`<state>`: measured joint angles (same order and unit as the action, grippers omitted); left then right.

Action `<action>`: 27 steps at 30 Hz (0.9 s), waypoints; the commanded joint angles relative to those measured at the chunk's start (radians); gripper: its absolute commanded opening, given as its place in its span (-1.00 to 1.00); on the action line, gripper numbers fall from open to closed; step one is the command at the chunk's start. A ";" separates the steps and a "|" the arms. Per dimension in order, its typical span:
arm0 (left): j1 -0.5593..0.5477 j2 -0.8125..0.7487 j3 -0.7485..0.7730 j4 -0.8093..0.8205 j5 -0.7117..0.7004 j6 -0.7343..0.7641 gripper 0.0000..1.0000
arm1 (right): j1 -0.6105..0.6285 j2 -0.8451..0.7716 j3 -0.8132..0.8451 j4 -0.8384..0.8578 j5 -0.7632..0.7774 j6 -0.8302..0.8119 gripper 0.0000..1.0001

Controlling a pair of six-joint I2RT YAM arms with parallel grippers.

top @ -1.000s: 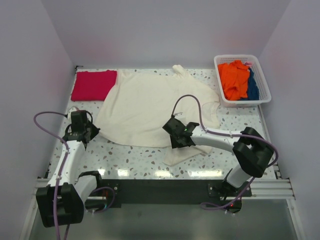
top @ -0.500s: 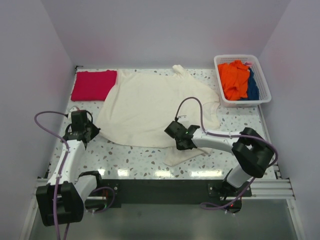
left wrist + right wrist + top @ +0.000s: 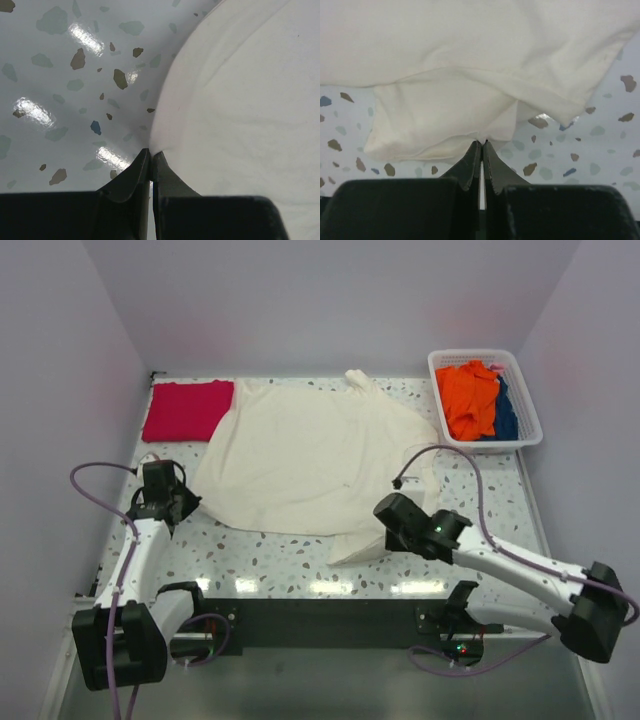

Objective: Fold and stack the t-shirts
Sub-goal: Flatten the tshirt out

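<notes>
The large cream-white t-shirt (image 3: pixel 320 455) lies spread over the middle of the table. One sleeve (image 3: pixel 355 548) sticks out at its near edge. My left gripper (image 3: pixel 194 502) is at the shirt's left edge. In the left wrist view its jaws (image 3: pixel 151 153) are shut, pinching the cream cloth (image 3: pixel 240 110) right at its rim. My right gripper (image 3: pixel 385 534) is at the near sleeve. Its jaws (image 3: pixel 482 143) are shut on the puckered hem of the sleeve (image 3: pixel 440 120). The crimson-pink t-shirt (image 3: pixel 187 408) lies folded at the back left corner, touched by neither gripper.
A white basket (image 3: pixel 527 436) holding orange cloth (image 3: pixel 468 398) and blue cloth (image 3: pixel 506 412) stands at the back right. Purple cables loop from both arms. Speckled tabletop (image 3: pixel 270 560) shows along the near edge, and grey walls close in both sides.
The right arm has swung from over the shirt to the near right side, and its gripper has shut on the sleeve hem. The left arm has not moved.
</notes>
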<state>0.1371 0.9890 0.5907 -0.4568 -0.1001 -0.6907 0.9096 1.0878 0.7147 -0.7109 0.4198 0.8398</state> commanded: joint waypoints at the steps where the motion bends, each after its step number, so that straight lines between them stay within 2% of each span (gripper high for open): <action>1: 0.007 0.007 -0.009 0.038 0.017 -0.018 -0.95 | 0.003 -0.216 -0.011 -0.217 0.011 0.105 -1.00; 3: 0.009 0.008 -0.014 0.035 0.020 -0.027 -0.95 | 0.003 -0.354 0.008 -0.301 0.004 0.134 -1.00; 7: 0.007 0.000 -0.014 0.017 0.020 -0.039 -0.95 | 0.002 -0.483 0.066 -0.410 0.004 0.166 -1.00; 14: 0.007 -0.071 -0.003 -0.054 -0.007 -0.069 -0.95 | 0.003 -0.581 0.202 -0.561 0.039 0.182 -1.00; 19: 0.007 -0.125 0.024 -0.117 -0.041 -0.075 -0.92 | 0.002 -0.572 0.252 -0.584 0.024 0.151 -1.00; 27: 0.007 -0.178 0.049 -0.140 -0.075 -0.087 -0.92 | 0.003 -0.458 0.154 -0.429 -0.026 0.084 -1.00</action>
<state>0.1371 0.8169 0.6003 -0.5941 -0.1345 -0.7666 0.9096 0.5766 0.9005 -1.2068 0.4007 0.9562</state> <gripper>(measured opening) 0.079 0.014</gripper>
